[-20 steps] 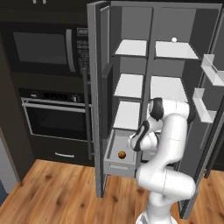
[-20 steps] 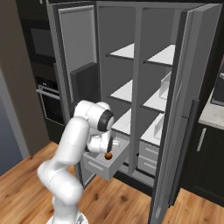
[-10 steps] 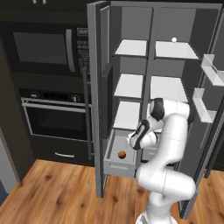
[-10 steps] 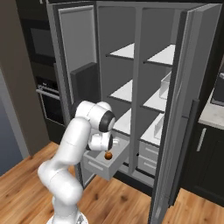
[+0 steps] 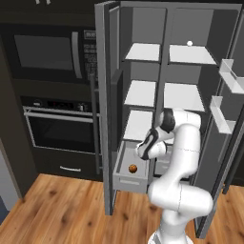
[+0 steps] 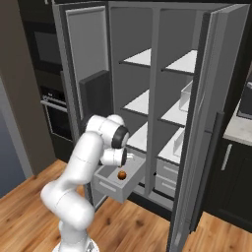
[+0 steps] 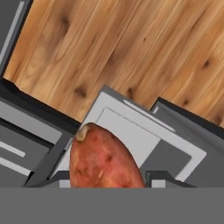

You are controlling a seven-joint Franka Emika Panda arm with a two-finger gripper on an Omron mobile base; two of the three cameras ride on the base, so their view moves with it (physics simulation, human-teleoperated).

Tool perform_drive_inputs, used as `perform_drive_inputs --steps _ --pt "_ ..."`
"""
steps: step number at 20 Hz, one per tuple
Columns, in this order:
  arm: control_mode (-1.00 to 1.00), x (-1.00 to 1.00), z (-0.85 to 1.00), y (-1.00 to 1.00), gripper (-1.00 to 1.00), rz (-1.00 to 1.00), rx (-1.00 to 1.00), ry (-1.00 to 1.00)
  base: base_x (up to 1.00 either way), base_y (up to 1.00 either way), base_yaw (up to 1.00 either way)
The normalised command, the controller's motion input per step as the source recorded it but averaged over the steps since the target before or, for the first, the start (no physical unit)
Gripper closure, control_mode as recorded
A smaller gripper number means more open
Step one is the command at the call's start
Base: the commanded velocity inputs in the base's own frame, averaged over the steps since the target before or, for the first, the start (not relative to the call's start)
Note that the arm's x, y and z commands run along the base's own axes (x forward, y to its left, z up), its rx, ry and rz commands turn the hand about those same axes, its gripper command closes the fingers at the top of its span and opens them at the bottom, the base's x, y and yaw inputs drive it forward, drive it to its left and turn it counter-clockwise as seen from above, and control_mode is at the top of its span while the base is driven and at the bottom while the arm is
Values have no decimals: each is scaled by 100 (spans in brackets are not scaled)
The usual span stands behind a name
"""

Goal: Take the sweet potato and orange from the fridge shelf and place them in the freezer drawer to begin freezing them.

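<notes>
hand view: sweet potato lies below the gripper in freezer drawer.

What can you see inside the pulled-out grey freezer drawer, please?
One small round sweet potato lies on the grey freezer drawer floor. The white arm covers its rear part, so anything there is hidden.

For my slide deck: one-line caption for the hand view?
End effector hovers above the sweet potato in the open freezer drawer, wood floor beyond.

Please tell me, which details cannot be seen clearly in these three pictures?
- Gripper fingertips: in the hand view, the gripper is only a grey blur.
- Sweet potato's lower end: cut off at the hand view's bottom.
- Sweet potato in the freezer drawer: too small for surface detail in the base views.
- White ball on the top shelf: too small to identify.
</notes>
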Motion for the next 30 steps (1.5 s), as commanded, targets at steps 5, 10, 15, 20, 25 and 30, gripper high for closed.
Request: perform_drive_inputs --steps 5,10,15,20,25,30 --pt "-100 26 -27 0 100 0 -2 1 0 0 0" --pt "-100 29 -35 0 100 0 -3 0 0 0 0" --pt "-100 26 -46 0 100 0 -3 0 0 0 0" --pt "-100 22 -49 0 100 0 -3 1 0 0 0" --pt "-100 24 -40 0 100 0 -3 1 0 0 0" --pt "-100 39 -24 0 100 0 -1 0 0 0 0"
